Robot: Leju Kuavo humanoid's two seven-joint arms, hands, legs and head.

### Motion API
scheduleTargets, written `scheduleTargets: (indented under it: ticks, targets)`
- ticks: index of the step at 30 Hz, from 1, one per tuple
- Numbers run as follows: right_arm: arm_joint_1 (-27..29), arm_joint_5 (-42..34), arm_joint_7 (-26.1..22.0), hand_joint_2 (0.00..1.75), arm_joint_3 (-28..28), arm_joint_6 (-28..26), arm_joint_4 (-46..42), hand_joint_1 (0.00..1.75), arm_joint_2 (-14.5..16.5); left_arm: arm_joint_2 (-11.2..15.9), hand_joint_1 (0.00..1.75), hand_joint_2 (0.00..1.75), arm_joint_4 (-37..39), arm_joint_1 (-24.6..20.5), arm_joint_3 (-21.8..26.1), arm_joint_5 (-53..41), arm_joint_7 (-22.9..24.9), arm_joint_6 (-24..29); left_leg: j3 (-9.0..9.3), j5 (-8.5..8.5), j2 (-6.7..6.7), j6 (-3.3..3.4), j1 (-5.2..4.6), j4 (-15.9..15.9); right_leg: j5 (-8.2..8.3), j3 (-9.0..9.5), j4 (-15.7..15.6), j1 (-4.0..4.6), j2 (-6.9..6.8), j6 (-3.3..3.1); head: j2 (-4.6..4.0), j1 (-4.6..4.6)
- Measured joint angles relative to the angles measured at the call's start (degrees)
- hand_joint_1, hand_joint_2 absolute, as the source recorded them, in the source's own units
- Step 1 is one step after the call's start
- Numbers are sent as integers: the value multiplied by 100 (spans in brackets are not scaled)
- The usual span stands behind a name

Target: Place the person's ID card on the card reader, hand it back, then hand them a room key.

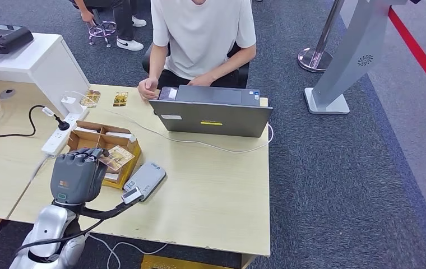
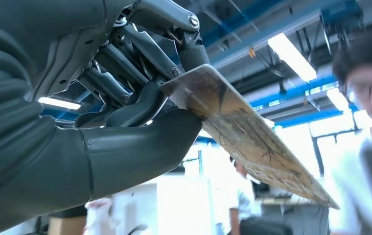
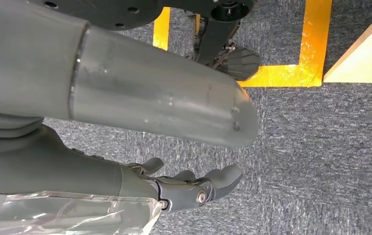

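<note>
The card (image 2: 245, 129) is up in the left hand (image 1: 79, 174), pinched at one short end between the thick thumb and the darker fingers (image 2: 150, 49), and most of its length sticks out unsupported, tilted. It's a patterned gold-brown card; from the head view it hangs over the open cardboard box (image 1: 104, 147), right at the box's near edge. Whether it's the ID or a room key I can't say for certain; it looks like the two cards (image 1: 105, 98) lying beyond the box near the person (image 1: 199, 39).

Just beside the box, on its laptop side, lies the grey card reader (image 1: 145, 179), flat on the surface (image 1: 211, 190). The laptop (image 1: 211, 115) sits further out, with the person seated behind it, one hand (image 1: 147, 88) resting at the surface's far edge.

Now, the risks. That grip is shallow — only an end of the card is caught, so any quick wrist turn could lever it out, and it would likely drop into the box among the other cards, hard to tell apart. A reach toward the person can pass to the left of the laptop lid; a path too close could clip it. The white cable (image 1: 199, 143) runs between reader and laptop and could snag.

The right hand (image 3: 189, 188) hangs by the floor, fingers loosely apart, holding nothing.
</note>
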Motion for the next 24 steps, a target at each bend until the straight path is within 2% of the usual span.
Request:
scheduleTargets:
  ticks: [3,8,19,21,24]
  targets:
    - [-3,51,18,0,-14,3,0,0,0,43,175,175,-257,-317,-146,63,123,-142,1,2,-1,-3,1,0,2,1,2,1,-1,0,0,0]
    - [-14,114,81,0,-14,6,0,0,0,152,175,175,-210,-868,-152,191,88,-168,5,10,2,-5,1,0,7,1,12,1,1,-3,0,-1]
    - [-20,156,98,0,-13,16,0,0,0,185,175,175,-93,-1061,-152,37,162,-172,3,10,1,-4,0,0,6,-3,9,0,2,-3,0,0]
    - [-45,218,129,0,-2,45,0,0,0,257,175,175,236,-1319,-146,-222,311,-185,0,14,-1,-3,1,0,7,-4,10,1,-3,-3,0,-1]
    - [-111,265,201,0,34,82,1,0,2,437,175,175,1269,-1953,-88,-473,440,-50,1,26,-1,-9,1,-1,16,-5,18,1,-3,-10,0,-5]
